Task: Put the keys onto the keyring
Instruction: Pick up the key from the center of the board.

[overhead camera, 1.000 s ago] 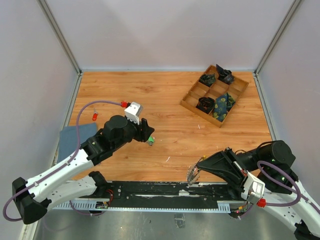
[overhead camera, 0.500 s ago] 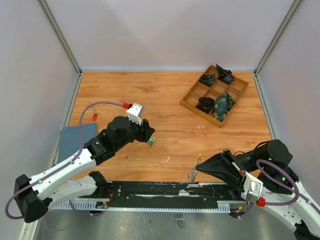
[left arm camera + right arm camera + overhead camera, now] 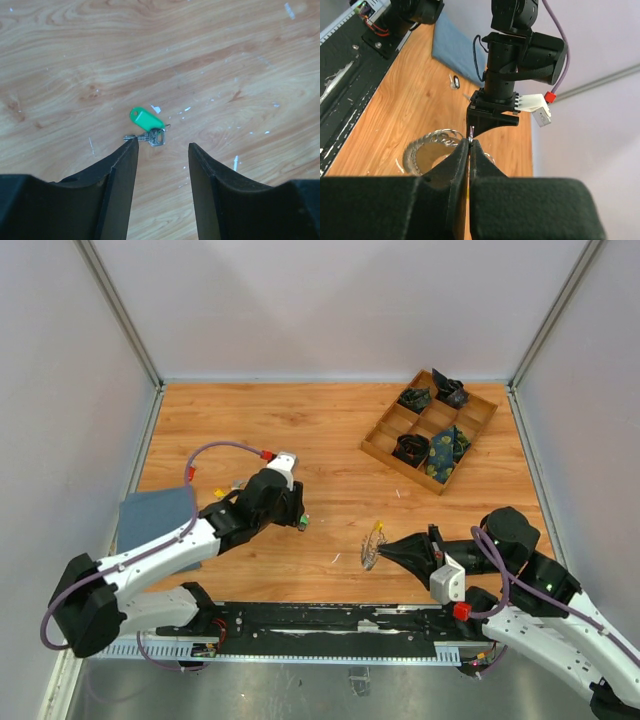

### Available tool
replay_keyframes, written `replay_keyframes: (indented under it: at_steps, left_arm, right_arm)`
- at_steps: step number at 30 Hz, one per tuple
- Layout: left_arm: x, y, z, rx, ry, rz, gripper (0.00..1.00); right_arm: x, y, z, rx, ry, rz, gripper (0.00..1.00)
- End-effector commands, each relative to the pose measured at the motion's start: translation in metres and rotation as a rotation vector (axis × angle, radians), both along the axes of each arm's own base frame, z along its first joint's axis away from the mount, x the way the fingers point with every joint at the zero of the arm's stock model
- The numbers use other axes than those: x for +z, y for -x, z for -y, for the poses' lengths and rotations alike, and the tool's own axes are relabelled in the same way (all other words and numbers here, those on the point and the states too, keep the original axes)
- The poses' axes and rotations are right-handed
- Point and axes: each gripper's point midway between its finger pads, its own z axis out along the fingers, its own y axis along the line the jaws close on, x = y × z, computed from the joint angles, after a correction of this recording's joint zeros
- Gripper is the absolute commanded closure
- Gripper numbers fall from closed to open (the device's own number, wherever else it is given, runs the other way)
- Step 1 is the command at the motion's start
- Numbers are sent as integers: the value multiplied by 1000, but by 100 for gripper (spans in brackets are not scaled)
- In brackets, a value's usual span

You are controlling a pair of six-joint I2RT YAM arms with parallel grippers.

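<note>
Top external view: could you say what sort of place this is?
Probably a robot test cell: white walls enclose a wooden table, with left arm and right arm bolted at its near edge.

Both arms wear white shells over black joints: the left arm (image 3: 150,562) and right arm (image 3: 545,632) each trail a purple cable (image 3: 215,447) ending in a red plug (image 3: 266,453) (beside a small white camera box (image 3: 284,464)). The left gripper (image 3: 163,143) has matte black wedge fingers (image 3: 120,190) tapering to blunt tips.
</note>
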Motion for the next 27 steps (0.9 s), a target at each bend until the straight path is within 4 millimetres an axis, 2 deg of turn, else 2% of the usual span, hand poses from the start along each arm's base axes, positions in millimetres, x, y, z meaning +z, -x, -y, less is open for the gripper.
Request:
replay_keyframes:
  at_steps: [1, 11, 19, 27]
  left_arm:
    - [-16, -11, 7, -34, -74, -26, 51]
    - [-42, -15, 30, -226, -163, -54, 50]
    - [-76, -19, 34, -286, -268, -127, 60]
    - [-85, -23, 36, -314, -317, -150, 67]
  right_arm:
    - [-10, -8, 4, -82, 15, -85, 99]
    - [-23, -6, 6, -79, 36, -106, 98]
    - [-27, -6, 5, -77, 44, -111, 98]
    - [-29, -8, 3, -78, 48, -113, 97]
